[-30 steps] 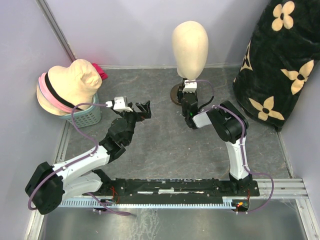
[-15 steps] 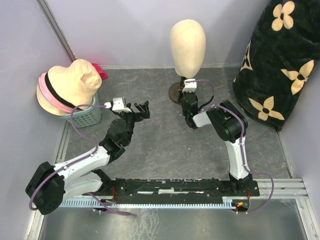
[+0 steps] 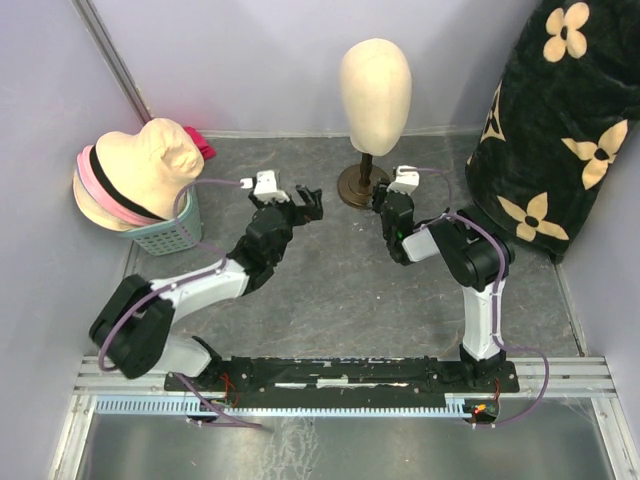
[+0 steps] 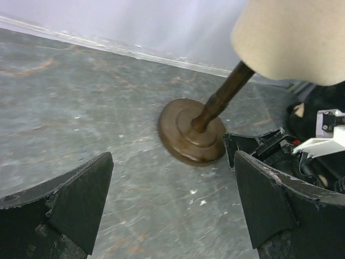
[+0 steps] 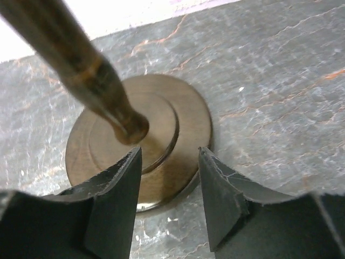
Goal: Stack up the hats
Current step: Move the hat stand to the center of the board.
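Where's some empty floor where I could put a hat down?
The widest bare patch is the table between the two arms, past the rail. Another runs along the back wall from basket to mannequin stand. Around that stand it's crowded: left fingers and right fingers sit close.

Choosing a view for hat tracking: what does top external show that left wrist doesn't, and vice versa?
Only top external: the hats piled on the teal basket. Only left wrist: the stepped base of the dark stand close up, framed by open jaws. Both: the mannequin head, that stand, the right arm's jaws beside its base, the flowered black fabric, the grey tabletop.
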Tool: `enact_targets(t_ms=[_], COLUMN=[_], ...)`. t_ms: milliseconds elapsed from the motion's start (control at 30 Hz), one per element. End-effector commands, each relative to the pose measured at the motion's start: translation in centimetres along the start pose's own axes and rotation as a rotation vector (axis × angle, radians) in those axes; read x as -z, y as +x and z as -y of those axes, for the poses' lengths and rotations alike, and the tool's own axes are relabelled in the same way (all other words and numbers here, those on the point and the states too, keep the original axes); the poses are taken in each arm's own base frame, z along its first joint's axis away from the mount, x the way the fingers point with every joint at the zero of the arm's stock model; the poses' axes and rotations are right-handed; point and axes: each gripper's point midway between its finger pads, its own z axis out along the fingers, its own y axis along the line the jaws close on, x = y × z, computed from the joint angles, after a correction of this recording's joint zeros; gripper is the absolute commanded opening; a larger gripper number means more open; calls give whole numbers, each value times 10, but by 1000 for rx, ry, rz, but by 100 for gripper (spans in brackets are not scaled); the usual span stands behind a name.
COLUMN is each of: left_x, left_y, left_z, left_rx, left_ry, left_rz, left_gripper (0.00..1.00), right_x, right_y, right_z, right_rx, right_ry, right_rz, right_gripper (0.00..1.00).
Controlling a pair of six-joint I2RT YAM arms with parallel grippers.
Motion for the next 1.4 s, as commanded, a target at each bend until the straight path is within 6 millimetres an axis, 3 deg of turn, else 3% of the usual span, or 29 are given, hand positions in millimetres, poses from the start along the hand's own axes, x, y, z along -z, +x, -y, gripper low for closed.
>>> enact_targets(t_ms=[0,100,367,633,867,1067,1367], left_x=[-35,-63,-132,-184,-206,-226,-214], left_y=[-18,-7,37,48,58,79,100], left_z=[46,47,20,51,67,89,107], left_rx=[151,250,748,1007,1116,1173,1161], left_ry=[109,85,80,247,320,394,420], left_rz=[13,-40,-175,-237,-276,-367,-484], left_gripper=[99,100,81,66,62,62,62], right_x=[0,-7,-42,-73,-89,-95,-83], right_y=[-52,-64,-98,-110,-102,-90,-78], right_z=[-1,5,-7,-20,-32,-45,-54], right_rx=[-204,-309,-535,-717,-839,-920,-922], right_ry=[-17,-22,-93,-159,-200,-247,-264], right_rz=[71,50,10,-28,-82,-136,-195], right_gripper=[56,56,51,48,48,47,46])
